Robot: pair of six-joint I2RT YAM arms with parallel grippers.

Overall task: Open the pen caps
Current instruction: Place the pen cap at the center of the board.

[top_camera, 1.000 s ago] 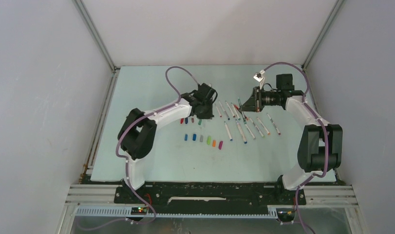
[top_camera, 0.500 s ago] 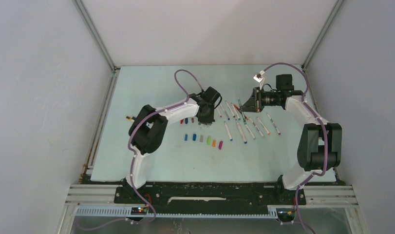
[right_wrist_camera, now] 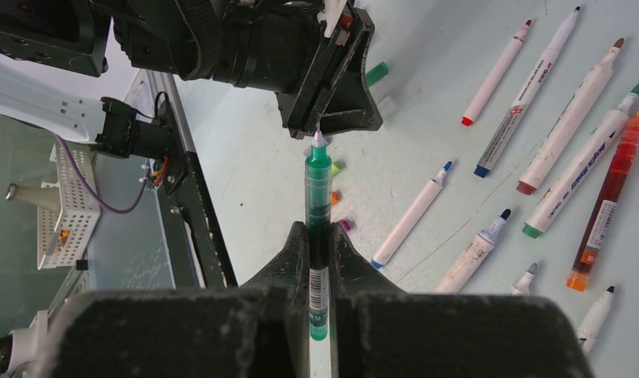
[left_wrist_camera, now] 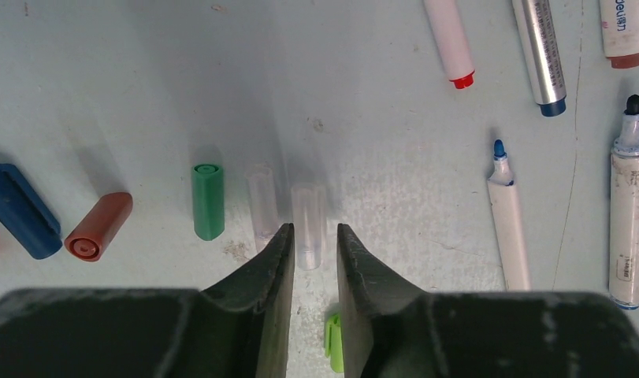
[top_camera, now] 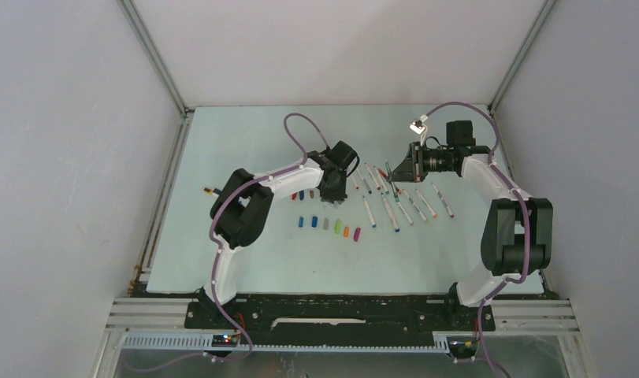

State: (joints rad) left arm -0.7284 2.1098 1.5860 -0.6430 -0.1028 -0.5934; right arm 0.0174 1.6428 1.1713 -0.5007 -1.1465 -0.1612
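- Bench [top_camera: 245, 134] — a pale blue-green surface that carries every item. Both arms reach over it from the near edge.
- Pen caps [top_camera: 326, 224], near row — six short, stubby plastic cylinders lying in a line left of centre. Reading left to right they are two blue, one grey, one lime green, one orange and one magenta.
- Far row, left wrist view — a dark blue cap [left_wrist_camera: 20, 211], then a red-brown cap [left_wrist_camera: 99, 226] with its round end toward the camera. Next come a green cap [left_wrist_camera: 208, 201] and a first clear cap [left_wrist_camera: 261, 209], all lying flat on the bench.
- Left end effector [left_wrist_camera: 314, 228] — the fingers stand a little apart. Their tips lie on either side of the near end of a second clear cap [left_wrist_camera: 306, 216], which rests on the bench. Whether either finger touches it cannot be told.
- Pens [top_camera: 395, 203] — a loose fan of thin, white-barrelled markers lying on the bench just right of the caps. Their ends are red, blue, brown, green and orange, and several show a bare tip.
- Right end effector [right_wrist_camera: 318, 227] — the fingers are clamped on a green pen [right_wrist_camera: 318, 181], held above the bench. It has a translucent green barrel, a barcode label near the grip and a bare pale tip that points toward the left arm.
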